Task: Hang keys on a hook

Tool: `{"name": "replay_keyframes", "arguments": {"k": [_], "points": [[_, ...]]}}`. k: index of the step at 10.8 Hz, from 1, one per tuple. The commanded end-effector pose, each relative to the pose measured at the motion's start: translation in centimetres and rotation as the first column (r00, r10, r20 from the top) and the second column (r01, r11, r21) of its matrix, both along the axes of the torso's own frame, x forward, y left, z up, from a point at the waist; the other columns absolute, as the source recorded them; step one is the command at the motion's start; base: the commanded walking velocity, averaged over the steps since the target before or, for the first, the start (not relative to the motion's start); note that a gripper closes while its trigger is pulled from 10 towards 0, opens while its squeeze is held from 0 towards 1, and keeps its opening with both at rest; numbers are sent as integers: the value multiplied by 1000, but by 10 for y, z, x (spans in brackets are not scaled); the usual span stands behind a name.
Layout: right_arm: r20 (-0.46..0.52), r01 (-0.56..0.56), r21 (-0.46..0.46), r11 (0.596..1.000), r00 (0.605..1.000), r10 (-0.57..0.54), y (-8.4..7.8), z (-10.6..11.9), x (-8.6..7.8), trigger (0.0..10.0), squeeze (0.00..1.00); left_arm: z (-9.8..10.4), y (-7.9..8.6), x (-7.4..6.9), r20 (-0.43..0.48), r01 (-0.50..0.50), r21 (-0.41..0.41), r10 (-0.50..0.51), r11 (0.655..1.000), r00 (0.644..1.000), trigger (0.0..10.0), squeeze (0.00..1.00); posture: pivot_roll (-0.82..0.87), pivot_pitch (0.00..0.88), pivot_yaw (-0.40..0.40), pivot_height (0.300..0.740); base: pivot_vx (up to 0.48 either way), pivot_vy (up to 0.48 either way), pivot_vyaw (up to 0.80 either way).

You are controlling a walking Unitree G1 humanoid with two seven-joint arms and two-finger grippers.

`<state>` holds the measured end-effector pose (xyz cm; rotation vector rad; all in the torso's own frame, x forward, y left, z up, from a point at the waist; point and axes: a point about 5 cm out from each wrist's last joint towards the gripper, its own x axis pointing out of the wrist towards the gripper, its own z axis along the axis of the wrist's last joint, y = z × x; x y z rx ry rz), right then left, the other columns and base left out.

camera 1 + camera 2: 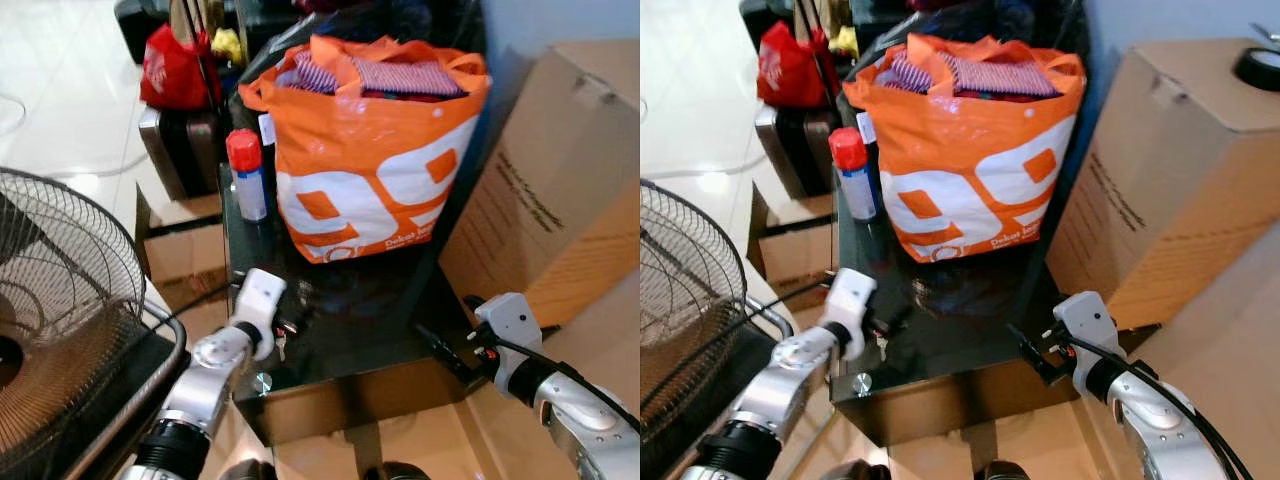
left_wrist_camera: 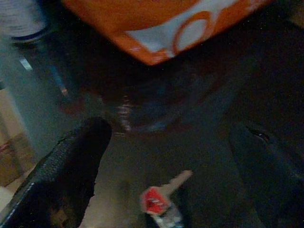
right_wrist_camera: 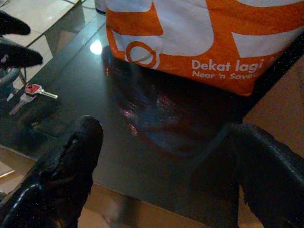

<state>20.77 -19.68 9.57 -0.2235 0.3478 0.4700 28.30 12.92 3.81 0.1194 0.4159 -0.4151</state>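
Note:
A key with a red head (image 2: 159, 199) lies flat on the black glass table (image 1: 350, 340), near its front left corner; it also appears as the key (image 3: 33, 89) in the right wrist view. My left gripper (image 2: 171, 133) hovers low over the table, open, with the key below its two fingers (image 2: 71, 166) and touching neither. The left gripper (image 1: 288, 322) sits at the table's front left. My right gripper (image 3: 166, 128) is open and holds nothing, off the table's front right corner (image 1: 445, 322). I see no hook.
An orange shopping bag (image 1: 370, 140) full of cloth stands on the middle of the table. A red-capped spray can (image 1: 246, 175) stands to its left. A large cardboard box (image 1: 560, 190) is on the right, a floor fan (image 1: 60, 310) on the left, a suitcase (image 1: 185, 145) behind.

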Motion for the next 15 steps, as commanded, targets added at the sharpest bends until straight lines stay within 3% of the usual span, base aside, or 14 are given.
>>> {"name": "replay_keyframes", "arguments": {"k": [1,3,4,6,8,10,13,15], "points": [[-5,-16,13,1000,1000,16,3,1,0,10000,0,-8,7,-5,-24,-32,29,33,999,999,10000,0,-231,120,16,740,0,0,0],[-18,-35,27,999,999,36,7,-5,3,10000,0,-19,0,-22,-107,-6,62,12,998,994,10000,0,-202,87,27,740,0,0,0],[-25,-44,28,999,999,44,7,-8,4,10000,0,-23,11,-29,-124,-35,108,49,994,991,10000,0,-201,81,30,740,0,0,0],[-27,-60,33,998,998,61,9,-8,8,10000,0,-27,20,-33,-139,-83,123,99,989,985,10000,0,-196,75,33,740,0,0,0],[-54,-94,19,995,994,95,8,-13,7,10000,0,-23,11,-21,-135,-36,79,47,996,990,10000,0,-192,74,27,740,0,0,0],[-65,-76,18,997,995,77,7,-17,7,10000,0,-27,9,-11,-156,25,89,-11,996,988,10000,0,-196,78,31,740,0,0,0],[-137,-217,56,975,965,223,18,-25,-7,10000,0,-31,7,-1,-198,46,77,-30,996,980,10000,0,-205,92,39,740,0,0,0],[-157,-306,128,943,933,324,24,-23,-18,10000,0,-37,2,0,-220,80,62,-65,995,973,10000,0,-213,99,40,740,0,0,0]]}}
